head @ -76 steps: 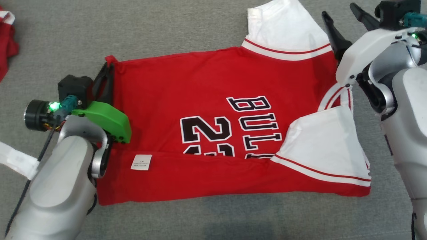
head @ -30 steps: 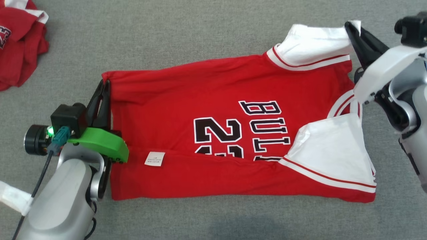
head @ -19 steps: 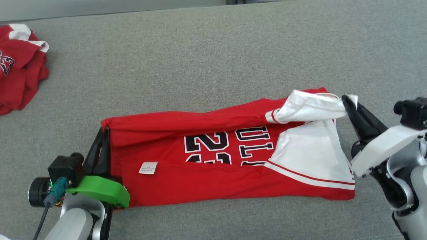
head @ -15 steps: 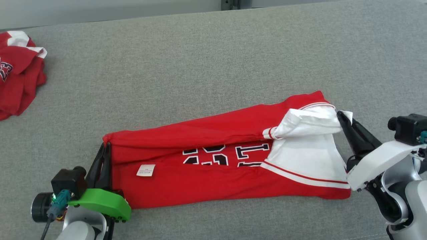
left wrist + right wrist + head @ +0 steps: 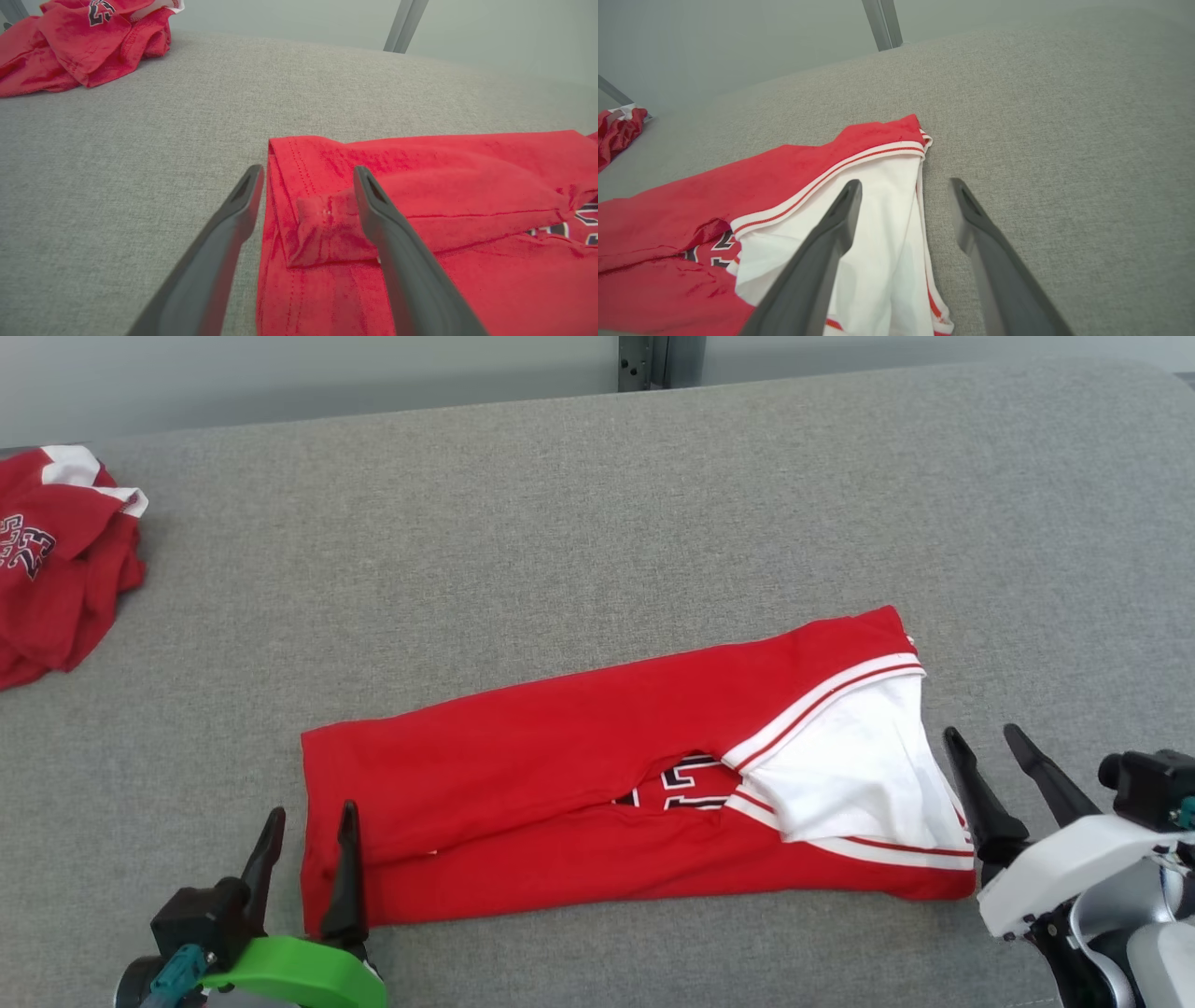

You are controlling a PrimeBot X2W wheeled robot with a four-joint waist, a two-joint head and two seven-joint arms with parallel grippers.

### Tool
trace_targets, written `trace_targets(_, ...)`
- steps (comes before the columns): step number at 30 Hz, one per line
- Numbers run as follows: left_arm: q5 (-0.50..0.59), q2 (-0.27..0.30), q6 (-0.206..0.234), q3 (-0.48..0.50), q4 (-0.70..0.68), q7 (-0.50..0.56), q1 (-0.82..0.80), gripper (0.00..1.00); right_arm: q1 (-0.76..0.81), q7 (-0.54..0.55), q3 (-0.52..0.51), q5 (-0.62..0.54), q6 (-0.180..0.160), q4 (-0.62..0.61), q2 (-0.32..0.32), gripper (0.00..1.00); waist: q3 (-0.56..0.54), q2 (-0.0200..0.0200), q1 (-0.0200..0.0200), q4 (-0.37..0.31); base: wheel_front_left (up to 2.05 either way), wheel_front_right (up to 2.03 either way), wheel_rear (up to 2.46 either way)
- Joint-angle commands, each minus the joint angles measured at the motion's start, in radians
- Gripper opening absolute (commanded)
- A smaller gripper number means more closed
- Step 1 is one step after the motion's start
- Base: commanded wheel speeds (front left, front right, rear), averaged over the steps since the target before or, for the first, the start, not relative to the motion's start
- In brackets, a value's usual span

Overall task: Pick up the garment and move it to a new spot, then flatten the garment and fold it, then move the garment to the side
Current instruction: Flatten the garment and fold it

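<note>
Red-and-white cotton jersey (image 5: 579,803) lies in a long strip on the grey fabric surface (image 5: 560,523). Left gripper (image 5: 313,809) at 7 o'clock, right gripper (image 5: 980,732) at 4, both wide open. I'd pinch both layers before folding across.

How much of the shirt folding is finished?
Done: the red jersey lies on the grey fabric surface, folded into a long strip, its white sleeve lying on top. In hand: nothing; the left gripper and right gripper stand open at its two ends. Left: probably folding the strip shorter, then moving it to the side.
</note>
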Motion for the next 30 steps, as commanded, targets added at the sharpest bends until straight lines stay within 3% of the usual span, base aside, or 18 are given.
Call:
trace_targets(1,0.001,-0.006,0.002,0.01,-0.022,-0.007,0.027,1.0,0.025,-0.012,-0.017,0.0,0.0,0.005,0.002,1.0,-0.01,-0.0001,0.0,0.005,0.0,0.0,0.0)
trace_targets(9,0.07,-0.038,0.015,0.06,-0.103,-0.007,0.093,1.0,0.086,-0.02,-0.096,-0.027,0.0,-0.017,0.028,1.0,-0.052,-0.0001,0.0,0.01,0.0,0.0,0.0)
trace_targets(15,0.101,-0.071,0.001,0.054,-0.087,-0.008,0.053,1.0,0.021,0.009,-0.061,-0.075,0.0,0.026,0.028,1.0,-0.068,-0.0001,0.0,0.012,0.0,0.0,0.0)
trace_targets(30,0.141,-0.121,-0.029,0.071,-0.043,-0.006,0.026,1.0,-0.22,0.059,0.016,-0.112,0.0,0.472,0.059,1.0,-0.044,-0.0001,0.0,0.086,0.0,0.0,0.0)
